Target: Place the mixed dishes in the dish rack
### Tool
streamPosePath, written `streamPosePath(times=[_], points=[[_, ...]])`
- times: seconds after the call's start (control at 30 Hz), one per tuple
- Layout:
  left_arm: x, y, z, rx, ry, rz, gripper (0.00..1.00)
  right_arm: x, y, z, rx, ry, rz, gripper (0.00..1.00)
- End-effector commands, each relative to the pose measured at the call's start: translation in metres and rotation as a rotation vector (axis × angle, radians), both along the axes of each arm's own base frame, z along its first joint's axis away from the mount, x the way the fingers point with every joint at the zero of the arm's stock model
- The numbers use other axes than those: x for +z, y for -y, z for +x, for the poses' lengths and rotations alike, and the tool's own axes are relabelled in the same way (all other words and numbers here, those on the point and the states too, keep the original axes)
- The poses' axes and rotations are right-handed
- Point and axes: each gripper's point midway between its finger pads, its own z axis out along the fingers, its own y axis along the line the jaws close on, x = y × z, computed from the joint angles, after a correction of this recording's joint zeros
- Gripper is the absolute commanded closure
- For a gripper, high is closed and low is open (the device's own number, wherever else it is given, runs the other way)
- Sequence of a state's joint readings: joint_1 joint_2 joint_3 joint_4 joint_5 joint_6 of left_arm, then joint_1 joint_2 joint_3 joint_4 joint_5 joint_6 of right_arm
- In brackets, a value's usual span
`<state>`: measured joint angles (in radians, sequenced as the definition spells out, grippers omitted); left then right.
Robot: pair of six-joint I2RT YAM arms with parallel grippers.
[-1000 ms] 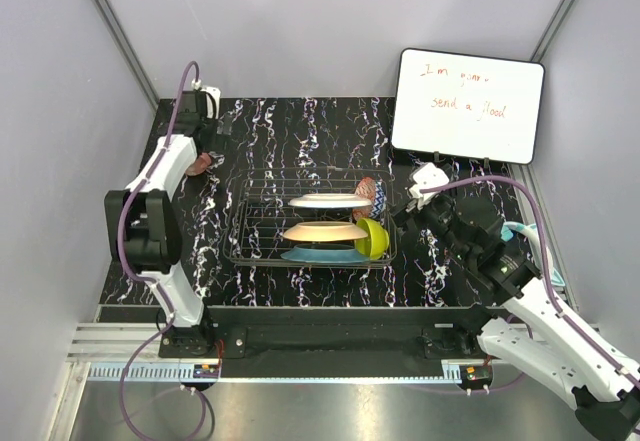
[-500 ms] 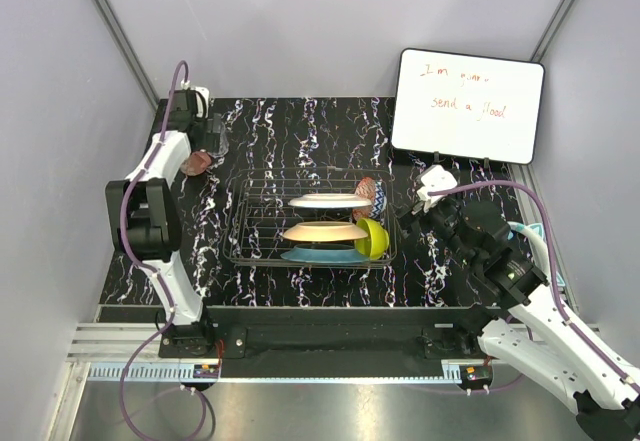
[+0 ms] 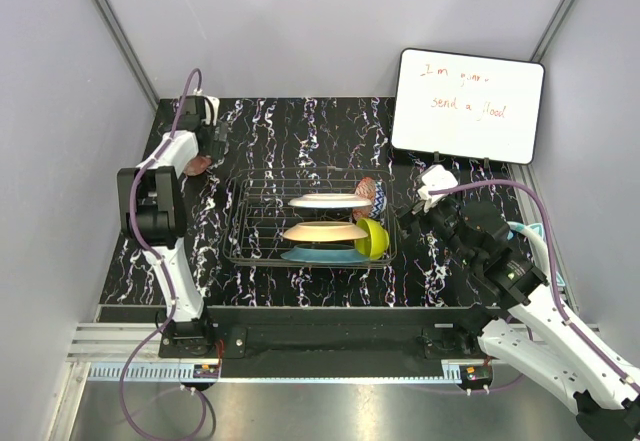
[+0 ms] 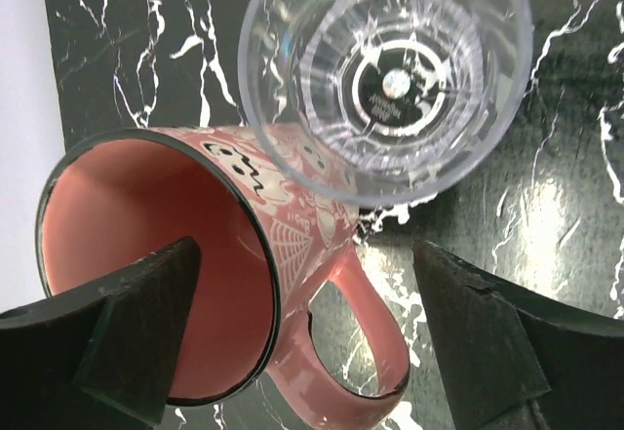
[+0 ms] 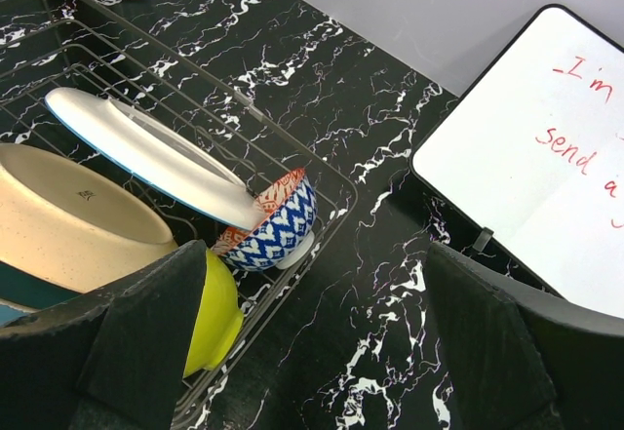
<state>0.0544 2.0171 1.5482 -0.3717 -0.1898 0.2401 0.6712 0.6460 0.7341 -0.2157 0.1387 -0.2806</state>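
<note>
Left gripper: jaws spread wide, nothing held, positioned directly above the pink mug and clear glass at the far left corner of the bench. The mug stands upright just beside the upright glass.

Right gripper: jaws apart, empty, toward the right edge. The dish rack, mid-bench, holds the white plate, peach plate, teal plate, lime-green bowl and patterned bowl.
</note>
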Motion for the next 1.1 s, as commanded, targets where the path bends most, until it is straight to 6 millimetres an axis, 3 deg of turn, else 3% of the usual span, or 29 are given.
streamPosePath(times=[0.0, 0.23, 0.43, 0.47, 0.57, 0.63, 0.67, 0.93, 1.07], points=[[0.024, 0.003, 0.02, -0.023, 0.071, -0.015, 0.09, -0.001, 0.0, 0.001, -0.015, -0.011, 0.026, 0.0], [0.023, 0.013, 0.008, -0.046, 0.048, -0.063, 0.32, -0.005, -0.005, 0.003, -0.001, -0.019, 0.02, 0.0], [0.015, 0.021, -0.013, -0.078, -0.001, -0.092, 0.6, -0.008, -0.009, 0.006, 0.012, -0.028, 0.011, 0.0], [0.015, 0.021, -0.016, -0.081, -0.007, -0.093, 0.7, -0.009, -0.009, 0.006, 0.013, -0.028, 0.011, 0.0], [0.018, 0.022, -0.025, -0.09, -0.021, -0.101, 0.86, -0.01, -0.01, 0.006, 0.013, -0.03, 0.012, 0.0], [0.021, 0.025, -0.031, -0.096, -0.033, -0.112, 0.9, -0.011, -0.009, 0.006, 0.013, -0.03, 0.008, 0.0], [0.023, 0.025, -0.034, -0.098, -0.034, -0.116, 0.99, -0.01, -0.009, 0.006, 0.012, -0.026, 0.009, 0.0], [0.038, 0.041, -0.077, -0.132, -0.087, -0.21, 1.0, -0.012, -0.011, 0.007, 0.02, -0.026, 0.005, 0.0], [0.064, 0.059, -0.105, -0.165, -0.084, -0.321, 1.0, -0.01, -0.011, 0.007, 0.019, -0.019, 0.01, 0.0]])
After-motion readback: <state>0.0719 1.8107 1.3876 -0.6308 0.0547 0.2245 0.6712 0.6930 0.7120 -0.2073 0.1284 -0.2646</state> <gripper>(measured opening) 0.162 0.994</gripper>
